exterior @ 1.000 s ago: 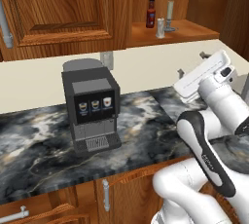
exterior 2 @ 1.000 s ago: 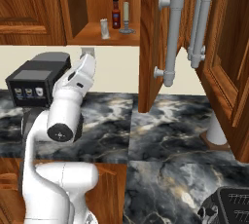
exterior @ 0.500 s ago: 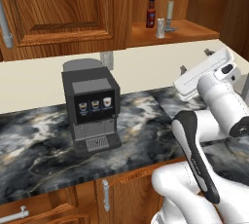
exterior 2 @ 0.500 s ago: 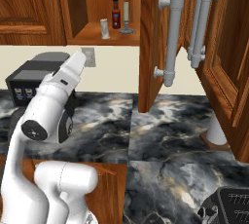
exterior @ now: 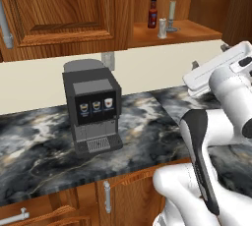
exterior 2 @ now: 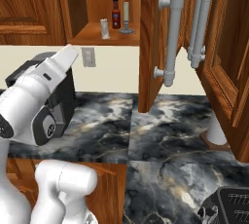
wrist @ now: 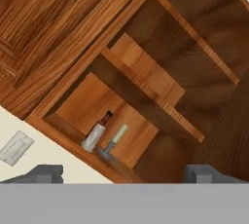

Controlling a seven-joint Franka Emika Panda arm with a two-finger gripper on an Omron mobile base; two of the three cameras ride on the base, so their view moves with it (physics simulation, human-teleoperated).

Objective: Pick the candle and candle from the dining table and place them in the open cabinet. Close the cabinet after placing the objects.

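Both candles, stubby candle [exterior 2: 104, 28] and stick candle [exterior 2: 126, 18], stand near the front edge of the cabinet [exterior 2: 102, 35] bottom shelf; fingers [wrist: 121, 173] spread, empty, facing it; door [exterior 2: 155, 43] open, presumably awaiting closure.

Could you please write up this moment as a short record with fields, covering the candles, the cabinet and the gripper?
short candle: stubby cylinder upright on the lowest cabinet shelf, near the front edge
tall candle: thin stick on a round base, same shelf, further back and to the right
bottle: red, dark cap, between the two candles, at the back
cabinet door: open, swung out, bar handle facing the room
gripper: open, holding nothing, aimed at the cabinet
counter: coffee machine below the cabinets
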